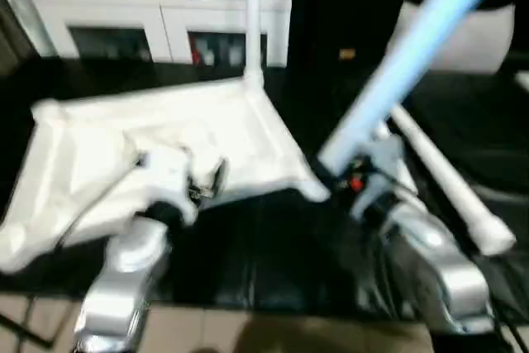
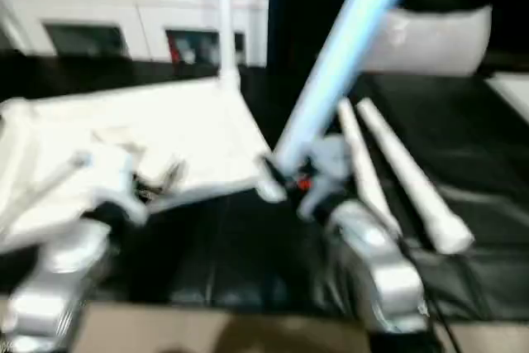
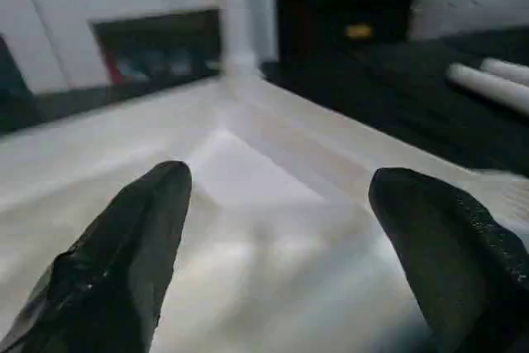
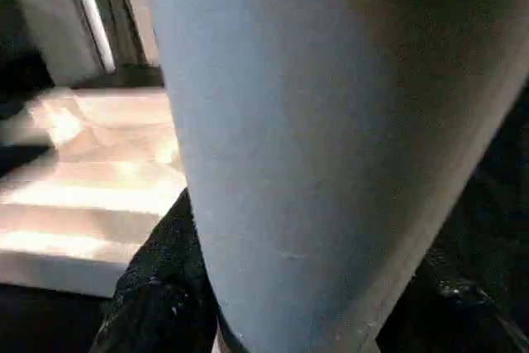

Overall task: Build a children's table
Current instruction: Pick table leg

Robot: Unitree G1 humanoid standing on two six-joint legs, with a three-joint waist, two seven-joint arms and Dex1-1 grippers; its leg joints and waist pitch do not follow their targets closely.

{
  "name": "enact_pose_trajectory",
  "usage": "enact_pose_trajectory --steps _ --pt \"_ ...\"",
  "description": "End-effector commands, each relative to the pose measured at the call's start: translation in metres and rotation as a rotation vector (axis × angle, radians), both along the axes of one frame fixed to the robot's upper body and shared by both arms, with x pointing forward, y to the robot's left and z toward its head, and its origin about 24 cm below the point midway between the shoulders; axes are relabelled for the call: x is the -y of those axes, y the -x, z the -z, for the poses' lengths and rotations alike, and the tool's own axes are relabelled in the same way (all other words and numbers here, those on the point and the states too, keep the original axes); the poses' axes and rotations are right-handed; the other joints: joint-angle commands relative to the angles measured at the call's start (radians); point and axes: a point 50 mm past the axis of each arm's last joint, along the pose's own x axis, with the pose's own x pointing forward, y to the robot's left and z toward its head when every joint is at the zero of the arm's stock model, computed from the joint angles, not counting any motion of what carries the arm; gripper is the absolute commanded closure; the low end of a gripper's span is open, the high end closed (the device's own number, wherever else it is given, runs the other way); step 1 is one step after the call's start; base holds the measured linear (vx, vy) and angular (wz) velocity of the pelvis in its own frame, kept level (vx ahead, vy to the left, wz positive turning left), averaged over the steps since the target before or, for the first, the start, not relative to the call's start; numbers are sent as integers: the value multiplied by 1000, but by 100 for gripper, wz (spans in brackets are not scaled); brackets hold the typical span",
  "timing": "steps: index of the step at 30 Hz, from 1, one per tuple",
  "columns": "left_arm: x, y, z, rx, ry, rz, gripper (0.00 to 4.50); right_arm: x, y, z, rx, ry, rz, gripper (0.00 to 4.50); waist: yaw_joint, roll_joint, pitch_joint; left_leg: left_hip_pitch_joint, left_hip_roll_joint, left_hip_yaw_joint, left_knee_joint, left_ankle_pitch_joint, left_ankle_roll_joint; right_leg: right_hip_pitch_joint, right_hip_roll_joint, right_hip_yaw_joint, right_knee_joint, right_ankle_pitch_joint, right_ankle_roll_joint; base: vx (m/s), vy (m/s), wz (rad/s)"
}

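Observation:
The white table top (image 1: 99,146) lies underside up on the black surface, left of centre. One white leg (image 1: 252,22) stands upright in its far right corner socket. Over the top's near part hovers my left gripper (image 1: 207,183), open, its black fingers (image 3: 124,262) spread above the ribbed underside (image 3: 248,171) with nothing between them. My right gripper (image 1: 351,175) is shut on the thick end of another leg (image 1: 413,55), which slants up and to the right, its low end close to the top's near right corner (image 1: 314,188). Two loose legs (image 2: 413,175) lie to the right.
The black surface (image 1: 273,254) ends at a front edge with beige floor (image 1: 248,332) below. A white cabinet (image 1: 165,22) stands behind the table top, and a white cushion-like object (image 2: 430,39) sits at the back right.

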Motion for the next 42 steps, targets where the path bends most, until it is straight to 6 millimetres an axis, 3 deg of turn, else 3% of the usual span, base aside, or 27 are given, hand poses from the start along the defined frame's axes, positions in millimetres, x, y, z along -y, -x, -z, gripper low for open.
enact_pose_trajectory --steps 1,2,3,4,5,6,7,8,9,10,11,12,13,14,15,16,19,20,22,25,26,30,31,32,36,40,42 --pt "-7 -1 6 -24 -9 -37 50 -7 0 -8 38 -5 -32 257 -29 2 -68 20 72 -47 -109 153 194 12 -6 16 -55 -38 -220 159 20 24" --pt "-6 -1 6 -24 -5 -32 50 -7 1 -7 38 0 -35 257 -91 18 -108 178 181 -175 -96 438 465 -167 -39 -18 55 -29 -55 209 -2 -2" --pt "-5 0 7 -23 0 -28 50 -7 2 -7 35 -2 -42 257 -81 7 -96 153 197 -159 -80 587 543 -206 -66 -3 79 -5 55 185 -23 5" --pt "-5 0 7 -23 0 -28 50 -7 2 -7 35 -2 -42 257 -88 1 -98 141 188 -145 -80 642 551 -219 -77 4 82 38 77 185 -23 5" --pt "-5 1 7 -22 -1 -28 50 -7 3 -7 36 -2 -44 257 -92 -9 -95 109 161 -117 -90 646 542 -214 -78 6 74 87 77 144 -44 2" --pt "-5 1 8 -21 -1 -29 50 -7 3 -7 37 -1 -45 257 -87 -43 -95 76 41 -43 -41 498 438 -180 -84 26 -30 248 -14 0 0 0" --pt "-6 1 8 -20 0 -33 50 -7 3 -7 36 -2 -45 257 -66 -104 -90 -33 -69 16 -11 167 330 -50 -96 91 -110 150 -75 0 0 0" --pt "-7 2 8 -16 3 -44 50 -8 3 -6 36 1 -43 257 -47 -102 -98 -107 -49 -14 61 52 231 40 -202 175 -110 223 -232 0 0 0" --pt "-8 2 8 -17 2 -48 50 -8 2 -7 36 1 -46 257 -40 -88 -95 -108 -35 -24 58 99 158 34 -198 153 -92 343 -264 115 -76 -9" --pt "-9 3 9 -24 -5 -48 50 -8 2 -7 37 -1 -48 257 -45 -82 -81 -107 -29 -26 28 197 45 12 -157 98 -74 574 -257 115 -76 -9" --pt "-10 3 10 -29 -19 -36 50 -9 1 -8 41 -3 -50 257 -49 -65 -70 -88 -2 -24 -52 282 7 -26 -109 39 -69 595 -213 66 -71 -16" --pt "-10 4 11 -33 -34 -22 50 -9 1 -10 53 -11 -58 257 -50 -38 -70 -88 17 -26 -76 294 6 -32 -90 29 -65 531 -201 56 -23 -7" --pt "-10 4 11 -35 -46 -10 50 -9 1 -11 63 -18 -66 257 -57 -22 -78 -72 47 -30 -67 297 27 -41 -67 37 -55 472 -199 56 -23 -7" --pt "-10 4 12 -41 -50 2 50 -8 1 -12 71 -12 -60 257 -65 -24 -84 -69 61 -39 -73 332 41 -30 -75 36 -48 460 -220 0 0 0" --pt "-9 4 13 -50 -57 28 50 -6 -1 -13 70 -7 -51 258 -63 -23 -82 -71 59 -38 -74 335 42 -29 -75 35 -54 446 -225 0 0 0" --pt "-9 3 13 -57 -57 49 50 -5 -1 -13 68 -5 -49 258 -59 -29 -76 -59 62 -32 -76 268 43 -41 -77 39 -67 375 -241 0 0 0" --pt "-6 2 10 -67 -40 133 50 0 -4 -15 81 12 -48 258 -56 -32 -60 -55 69 -18 -98 2 18 -42 -87 43 -89 107 -257 0 0 0" --pt "-5 1 8 -71 -38 163 23 1 -5 -16 83 12 -48 258 -56 -32 -55 -50 69 -12 -104 -80 3 -49 -87 45 -95 13 -247 0 0 0" --pt "0 0 5 -80 -50 263 16 2 -5 -19 93 5 -59 258 -58 -32 -52 -45 70 -6 -111 -161 -11 -56 -89 47 -105 -100 -221 -51 1 6" --pt "5 -1 5 -115 -129 420 1 2 -7 -25 155 22 -65 258 -60 -30 -54 -50 72 1 -114 -145 -19 -60 -92 48 -106 -103 -200 0 0 0" --pt "6 -1 5 -128 -153 453 0 1 -8 -26 167 21 -68 258 -62 -31 -55 -56 72 1 -114 -123 -16 -55 -93 49 -103 -78 -200 0 0 0" --pt "9 2 12 -233 -234 624 0 0 -8 -22 124 25 -116 258 -61 -29 -64 -60 66 6 -106 -13 9 -50 -91 48 -95 42 -218 0 0 0" --pt "9 3 14 -256 -238 651 29 -1 -7 -22 116 28 -124 258 -61 -29 -64 -60 66 6 -106 -13 9 -50 -91 48 -95 42 -218 0 0 0" --pt "9 4 16 -284 -240 680 35 -1 -6 -21 110 33 -134 258 -62 -28 -66 -64 66 7 -105 29 19 -46 -91 48 -90 100 -232 0 0 0" --pt "8 1 17 -310 -228 695 78 0 -3 -22 104 7 -151 258 -61 -25 -64 -61 67 10 -107 7 25 -47 -90 45 -93 90 -254 0 0 0" --pt "10 0 16 -328 -224 711 90 1 -1 -24 137 -9 -150 258 -63 -23 -62 -59 71 10 -110 -29 17 -49 -90 44 -95 53 -261 0 0 0" --pt "9 -2 18 -342 -224 693 121 0 4 -18 51 -24 -167 258 -62 -22 -61 -60 71 10 -111 -24 16 -47 -88 46 -97 42 -256 0 0 0"
